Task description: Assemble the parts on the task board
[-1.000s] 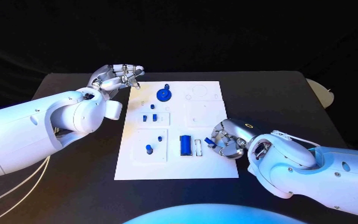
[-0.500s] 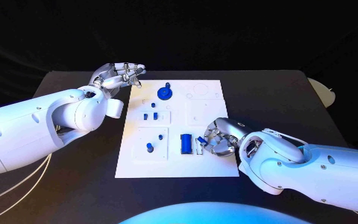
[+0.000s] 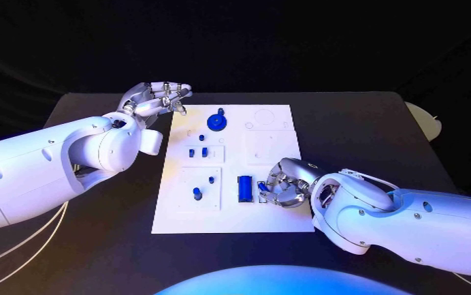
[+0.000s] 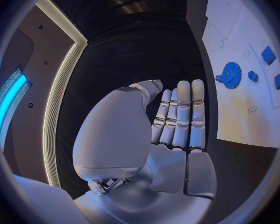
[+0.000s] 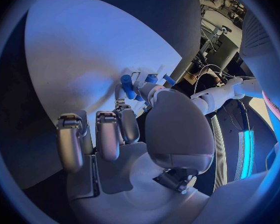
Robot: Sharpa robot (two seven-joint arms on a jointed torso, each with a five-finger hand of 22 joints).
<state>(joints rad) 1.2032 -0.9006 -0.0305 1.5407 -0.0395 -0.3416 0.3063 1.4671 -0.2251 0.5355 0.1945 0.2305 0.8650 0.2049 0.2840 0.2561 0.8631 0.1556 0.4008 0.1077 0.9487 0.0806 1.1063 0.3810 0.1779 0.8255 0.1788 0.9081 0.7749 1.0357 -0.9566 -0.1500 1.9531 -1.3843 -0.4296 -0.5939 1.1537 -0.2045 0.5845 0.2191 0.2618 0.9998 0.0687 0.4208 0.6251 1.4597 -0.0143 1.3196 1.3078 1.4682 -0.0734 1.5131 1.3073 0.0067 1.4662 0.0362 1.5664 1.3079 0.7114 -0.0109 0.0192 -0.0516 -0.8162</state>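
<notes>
1. Nearest me, the right hand (image 3: 282,187) hovers low over the near part of the flat white task board (image 3: 278,223), fingers curled round a small blue plastic part (image 3: 264,187) pinched at its fingertips; the right wrist view shows a short blue peg (image 5: 126,85) between thumb and finger.
2. That little piece looks light, stiff and smooth, so I judge it could slip or twist in a pinch; holding it by its sides, near the middle, seems safest.
3. Just beside the hand, towards the robot's left, a dark blue rectangular block (image 3: 244,189) stands in the board, with a narrow white slot between block and fingertips.
4. Further left on the board, a small blue round knob (image 3: 197,193) sits in a square recessed panel, well apart from the hand.
5. Mid-board, two small blue square pegs (image 3: 197,152) stand close together.
6. At the far end lies a blue toothed gear (image 3: 215,123), hard plastic by the look of it and best taken by the rim.
7. Beyond the board's far left corner, over the black worktop (image 3: 353,125), the left hand (image 3: 155,101) hangs empty, fingers loosely apart.
</notes>
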